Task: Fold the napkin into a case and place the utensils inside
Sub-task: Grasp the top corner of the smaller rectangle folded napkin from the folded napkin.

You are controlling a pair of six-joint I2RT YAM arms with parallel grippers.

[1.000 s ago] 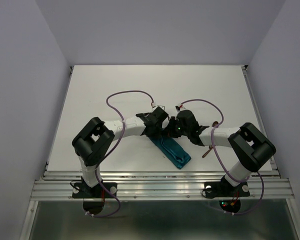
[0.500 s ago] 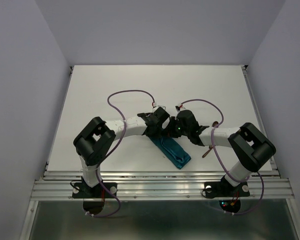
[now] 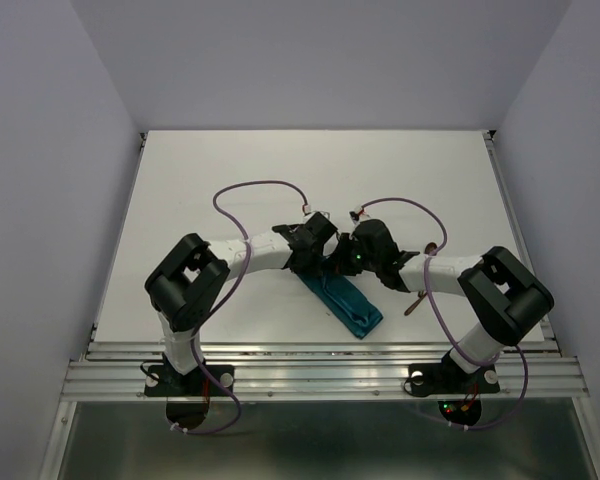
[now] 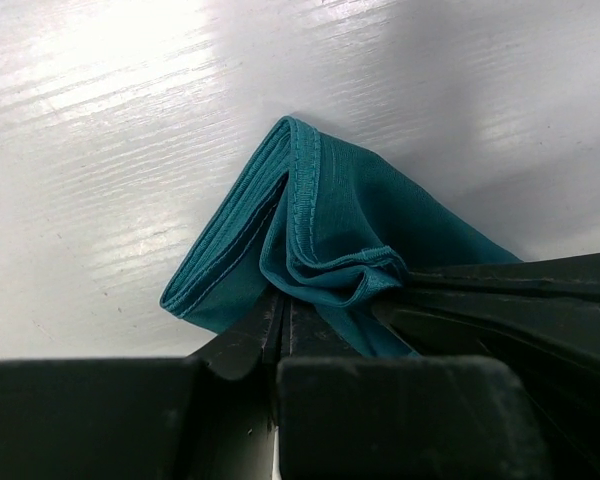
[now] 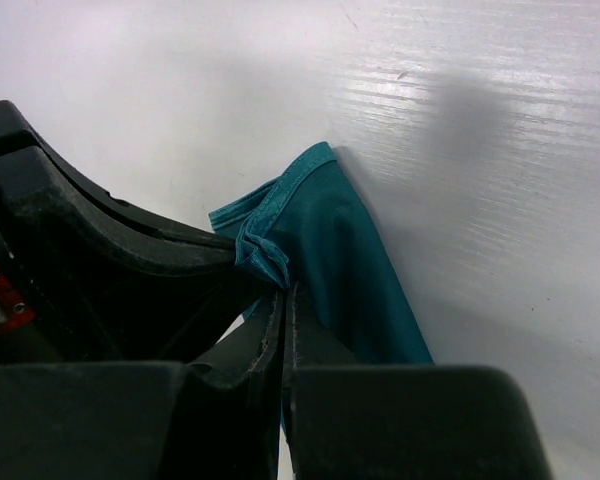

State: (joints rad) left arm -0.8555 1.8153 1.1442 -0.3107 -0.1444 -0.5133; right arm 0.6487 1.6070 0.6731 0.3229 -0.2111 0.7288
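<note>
The left jaws and the right jaws pinch the same bunched end of the napkin [image 4: 330, 220], nose to nose, with no room between them. On the far side of both, the table [image 3: 310, 170] lies open. Behind the right jaws, the arm partly covers the utensils [image 3: 417, 302], and purple cables [image 3: 255, 183] arch over each wrist.

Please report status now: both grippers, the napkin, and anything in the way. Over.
Left gripper shut on the napkin, far end. Right gripper shut on same end. Utensils not yet inside, beside right arm.
</note>
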